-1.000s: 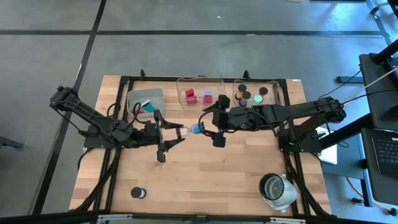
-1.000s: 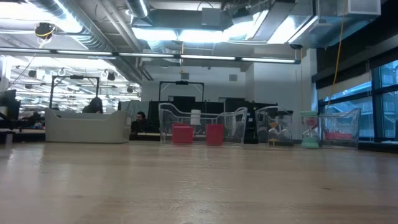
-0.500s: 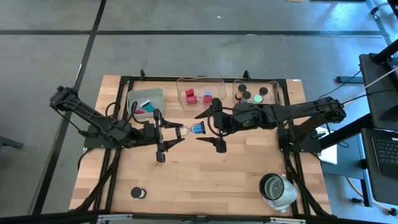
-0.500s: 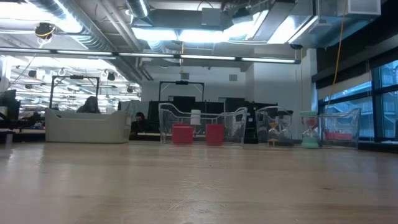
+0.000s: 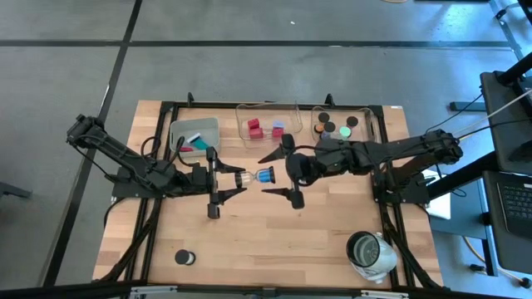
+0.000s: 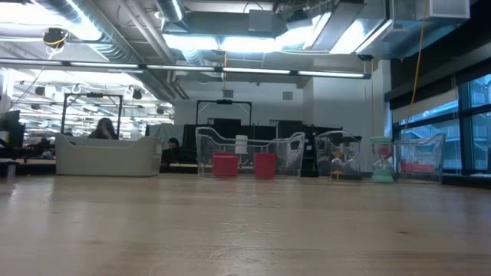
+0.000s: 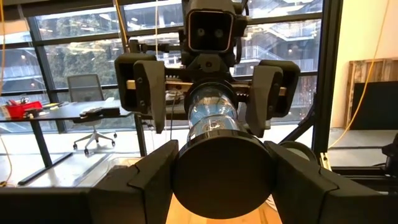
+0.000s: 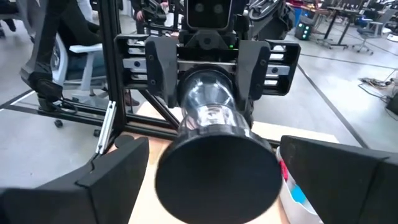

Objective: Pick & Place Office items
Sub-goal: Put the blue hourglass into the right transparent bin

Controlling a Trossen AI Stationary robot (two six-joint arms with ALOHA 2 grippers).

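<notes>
High view shows the left gripper clenched on a clear black-capped tube above mid-table, the right gripper spread apart around its far end, so next comes closing the right one on it.

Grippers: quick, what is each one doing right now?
Left gripper: closed on the clear tube with black ends.
Right gripper: open, fingers either side of the tube's end.
</notes>
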